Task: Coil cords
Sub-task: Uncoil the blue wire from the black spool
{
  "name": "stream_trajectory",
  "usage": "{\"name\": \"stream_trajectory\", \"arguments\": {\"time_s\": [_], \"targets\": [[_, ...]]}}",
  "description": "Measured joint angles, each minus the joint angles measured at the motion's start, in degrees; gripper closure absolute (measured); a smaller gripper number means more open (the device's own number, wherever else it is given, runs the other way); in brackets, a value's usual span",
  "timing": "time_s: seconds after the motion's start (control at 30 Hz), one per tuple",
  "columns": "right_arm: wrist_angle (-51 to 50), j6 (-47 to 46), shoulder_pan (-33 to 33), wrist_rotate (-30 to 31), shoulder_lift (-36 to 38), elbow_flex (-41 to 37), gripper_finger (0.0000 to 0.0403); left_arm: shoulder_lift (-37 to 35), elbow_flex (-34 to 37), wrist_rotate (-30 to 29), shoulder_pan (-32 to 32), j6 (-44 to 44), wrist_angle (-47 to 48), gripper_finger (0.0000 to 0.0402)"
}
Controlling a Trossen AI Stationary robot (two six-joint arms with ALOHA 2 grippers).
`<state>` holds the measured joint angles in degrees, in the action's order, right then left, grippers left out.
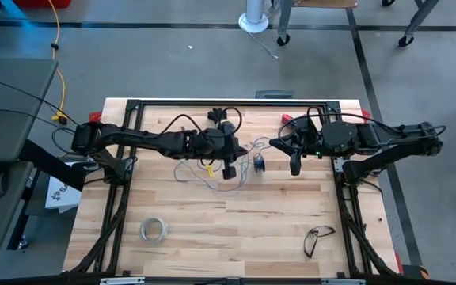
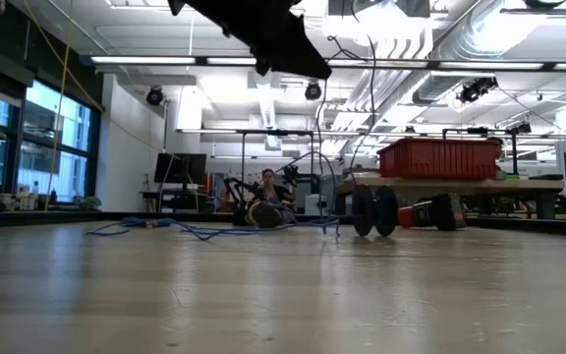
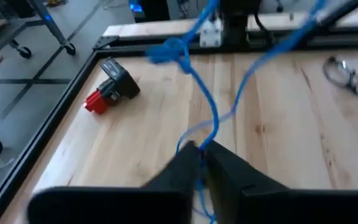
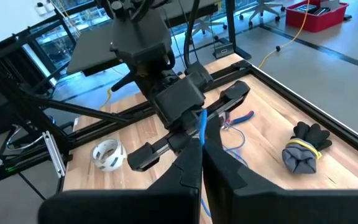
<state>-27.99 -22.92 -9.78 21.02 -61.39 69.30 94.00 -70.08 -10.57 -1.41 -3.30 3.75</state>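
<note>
The cords are one thin bluish wire (image 1: 190,171) that loops over the table's middle, with a small dark spool (image 1: 260,164) standing on the boards between my grippers. My left gripper (image 1: 229,172) hovers just left of the spool, shut on the wire. My right gripper (image 1: 295,168) hovers just right of the spool, also shut on the wire. In the left wrist view the wire runs from the fingers to a tangled knot (image 3: 173,50). Loose loops of the wire (image 2: 195,231) lie on the table. My left gripper (image 3: 201,152) pinches a single strand of the wire (image 3: 199,144) between its two fingertips, slanting down from the table's left. The strand curves away slack toward the knot, and a short piece hangs below the fingers. My right gripper (image 4: 202,149) pinches the wire (image 4: 202,132) between its two fingertips, slanting down from the table's right. The strand leads away from the fingertips toward the left gripper, clear of the table there.
A whitish tape ring (image 1: 154,229) lies near left, and glasses (image 1: 317,239) near right. Black gloves (image 1: 222,117) sit at the far edge. A red-and-black block sits at the far side. A black frame (image 1: 236,103) borders the table.
</note>
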Motion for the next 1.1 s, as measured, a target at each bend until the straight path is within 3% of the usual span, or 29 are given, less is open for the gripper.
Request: {"name": "stream_trajectory", "arguments": {"time_s": [0.1,0.27,0.43,0.67,1.1], "targets": [[0.1,0.0,0.0,0.0,0.0,0.0,0.0403,0.0,-0.5,-0.1,0.0,2.9,0.7,0.0392],[4.2,2.7,0.0,0.2,1.7,0.3,0.0403,-3.3,-4.7,-2.1,-0.8,2.4,15.9,0.0398],[3.8,8.0,0.0,5.6,3.2,4.8,0.0403,-10.8,-7.4,-4.1,-1.6,-0.8,27.8,0.04],[0.0,14.4,0.0,11.6,4.0,11.5,0.0403,-23.8,-8.2,-8.1,-2.4,1.5,39.7,0.0401],[-5.3,19.3,0.0,19.5,4.2,18.3,0.0401,-41.3,-8.3,-16.2,-2.3,9.1,40.0,0.0401]]}}
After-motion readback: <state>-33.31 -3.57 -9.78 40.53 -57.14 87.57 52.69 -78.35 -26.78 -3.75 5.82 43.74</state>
